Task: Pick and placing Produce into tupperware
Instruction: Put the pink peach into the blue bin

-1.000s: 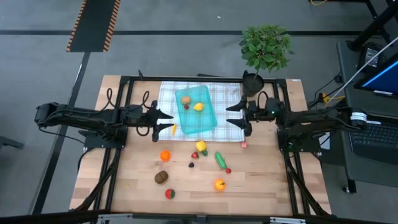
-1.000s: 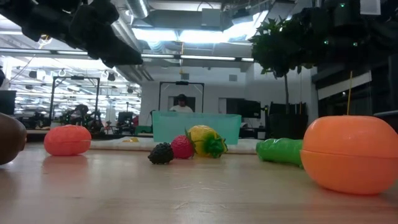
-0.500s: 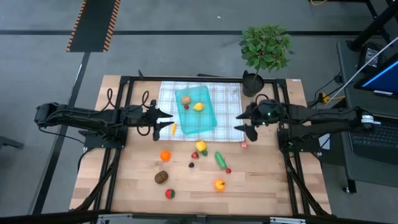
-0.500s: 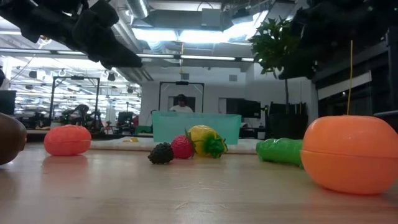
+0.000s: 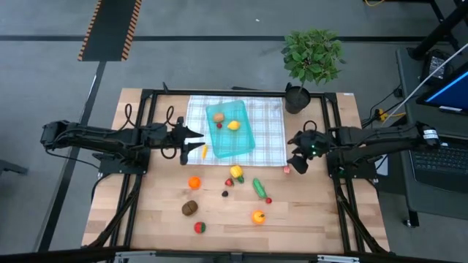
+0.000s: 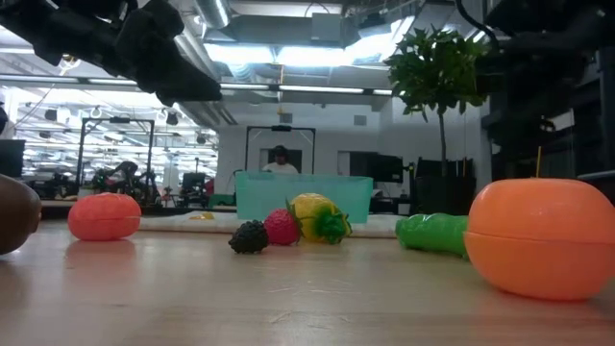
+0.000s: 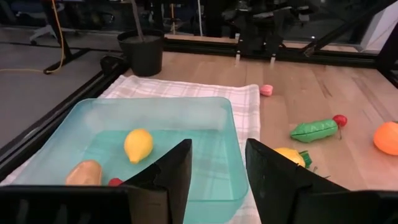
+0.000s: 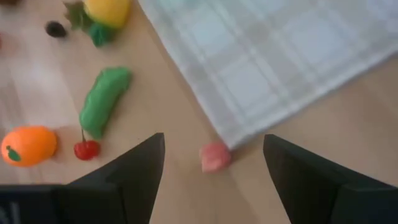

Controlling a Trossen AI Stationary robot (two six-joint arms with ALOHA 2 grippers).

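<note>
The teal tupperware [image 5: 232, 136] sits on a checked cloth [image 5: 265, 126] and holds a lemon [image 7: 138, 144], a potato [image 7: 83, 173] and a red berry [image 5: 219, 126]. My left gripper [image 5: 194, 144] hovers open at the tupperware's left end, nothing between its fingers; a small orange piece [image 5: 204, 151] lies just beside it. My right gripper [image 5: 296, 157] is open and points down over the cloth's near right corner, above a small pink piece [image 8: 215, 157] on the wood. More produce lies on the near half of the table: a cucumber [image 5: 259, 188], two oranges [image 5: 194, 183] [image 5: 258, 217], a kiwi [image 5: 190, 208].
A potted plant [image 5: 313, 55] stands at the far right corner, its dark pot [image 5: 296, 98] beside the cloth. A yellow fruit with green leaves [image 5: 236, 172], a cherry [image 8: 86, 149], a dark berry [image 5: 226, 194] and a strawberry [image 5: 199, 227] are scattered on the wood. A black frame borders the table.
My right gripper has swung from beside the tupperware's right end toward the table's near edge and tipped from level to pointing steeply down, now over the pink piece; it has stayed open. No produce has moved.
</note>
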